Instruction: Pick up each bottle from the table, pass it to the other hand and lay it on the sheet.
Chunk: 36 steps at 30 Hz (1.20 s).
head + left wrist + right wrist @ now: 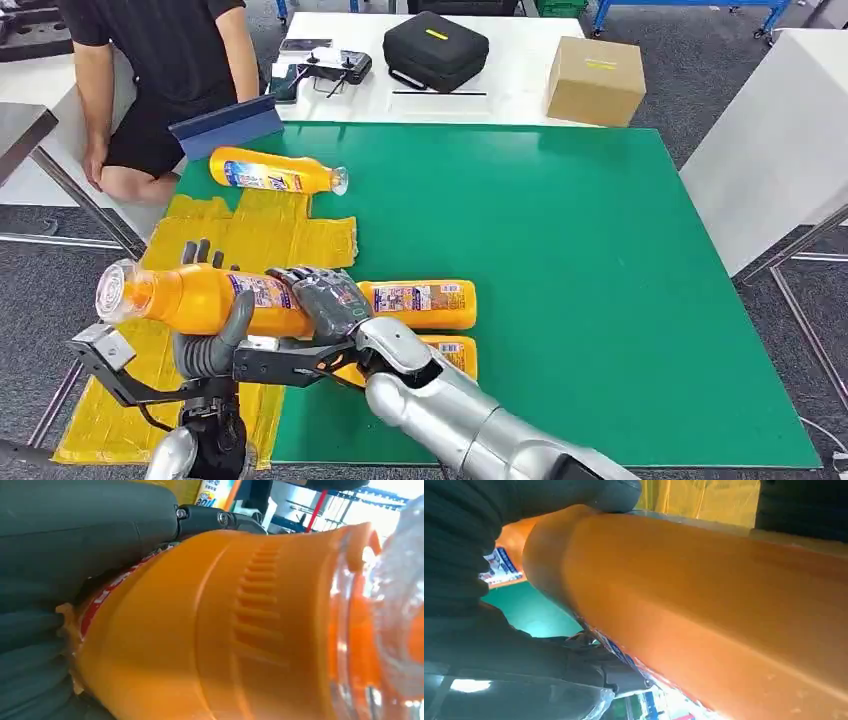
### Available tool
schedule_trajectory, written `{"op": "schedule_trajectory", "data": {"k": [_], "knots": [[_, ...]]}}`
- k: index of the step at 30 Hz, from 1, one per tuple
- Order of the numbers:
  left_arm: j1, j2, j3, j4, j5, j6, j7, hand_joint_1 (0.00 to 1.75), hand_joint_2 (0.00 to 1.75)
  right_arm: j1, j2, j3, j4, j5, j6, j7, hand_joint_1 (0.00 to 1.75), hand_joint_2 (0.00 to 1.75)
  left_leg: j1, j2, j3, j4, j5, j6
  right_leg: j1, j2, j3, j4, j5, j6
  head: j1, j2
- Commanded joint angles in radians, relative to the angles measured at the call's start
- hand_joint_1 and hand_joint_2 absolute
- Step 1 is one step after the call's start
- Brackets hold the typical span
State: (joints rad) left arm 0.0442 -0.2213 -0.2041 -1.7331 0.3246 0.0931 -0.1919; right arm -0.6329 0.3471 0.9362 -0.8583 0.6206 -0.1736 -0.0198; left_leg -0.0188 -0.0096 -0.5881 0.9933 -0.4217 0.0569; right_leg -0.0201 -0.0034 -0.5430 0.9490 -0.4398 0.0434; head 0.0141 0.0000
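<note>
— From the head view, who has the orange bottle (200,298)?
— Both. The left hand (208,335) grips it from below, the right hand (325,298) wraps its base, above the yellow sheet (250,235) at the green table's (600,280) left edge.
— Other bottles?
— One (272,172) lies at the sheet's far edge, two (420,303) on the table's near side.
— Left wrist?
— Thumb (75,525) pressed on the bottle.
— Right wrist?
— Fingers (569,495) curled over it.

The right hand (325,300) hides most of one table bottle (455,355)
</note>
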Motion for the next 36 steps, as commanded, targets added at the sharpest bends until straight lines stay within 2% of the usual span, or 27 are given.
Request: {"op": "schedule_trajectory", "data": {"k": [1,22,27,28,29,34,36], "knots": [[-0.045,0.02,-0.032,-0.026,0.01,-0.013,-0.015,1.75,1.75,0.0,0.002,0.135,0.085,-0.002,0.006,-0.038,1.75,1.75,0.002,-0.001,0.002,0.0,0.0,-0.004,0.001,-0.001,0.003,-0.001,-0.001,-0.002,0.0,0.0],[-0.003,0.016,-0.021,-0.028,0.018,-0.012,-0.049,1.75,1.75,0.023,0.002,0.102,0.077,0.024,0.012,-0.051,1.75,1.75,0.001,-0.001,0.001,-0.001,0.0,-0.003,0.001,-0.002,0.002,-0.001,-0.001,-0.002,0.0,0.0],[0.015,0.011,-0.009,-0.033,0.016,-0.011,-0.066,1.75,1.75,0.034,0.002,0.093,0.058,0.05,-0.023,-0.029,1.75,1.75,0.001,-0.001,0.002,0.0,0.0,-0.003,0.001,-0.002,0.003,-0.001,-0.001,-0.002,0.0,0.0],[0.024,0.01,-0.004,-0.04,0.015,-0.012,-0.069,1.75,1.75,0.036,0.002,0.078,0.049,0.072,-0.056,-0.035,0.3,1.75,0.002,-0.002,0.003,0.0,-0.001,-0.005,0.002,-0.002,0.004,-0.001,-0.001,-0.003,0.0,0.0],[0.03,0.009,-0.002,-0.046,0.014,-0.013,-0.073,1.75,1.75,0.044,0.002,0.042,0.039,0.056,-0.05,-0.037,0.0,0.0,0.002,-0.001,0.004,0.0,-0.001,-0.006,0.002,-0.002,0.004,-0.001,-0.002,-0.004,0.0,0.0],[0.034,0.008,-0.001,-0.051,0.012,-0.013,-0.075,1.75,1.75,0.045,0.002,0.003,0.028,0.077,-0.057,-0.06,0.0,0.0,0.001,-0.002,0.001,0.0,0.0,-0.003,0.001,-0.002,0.002,-0.001,-0.001,-0.002,0.0,0.0],[0.038,0.008,0.0,-0.055,0.011,-0.013,-0.077,1.75,1.75,0.06,-0.001,-0.052,0.0,0.069,-0.056,-0.078,0.0,0.0,0.002,-0.002,0.003,0.001,-0.001,-0.006,0.002,-0.002,0.004,-0.001,-0.002,-0.004,0.0,0.0]]}}
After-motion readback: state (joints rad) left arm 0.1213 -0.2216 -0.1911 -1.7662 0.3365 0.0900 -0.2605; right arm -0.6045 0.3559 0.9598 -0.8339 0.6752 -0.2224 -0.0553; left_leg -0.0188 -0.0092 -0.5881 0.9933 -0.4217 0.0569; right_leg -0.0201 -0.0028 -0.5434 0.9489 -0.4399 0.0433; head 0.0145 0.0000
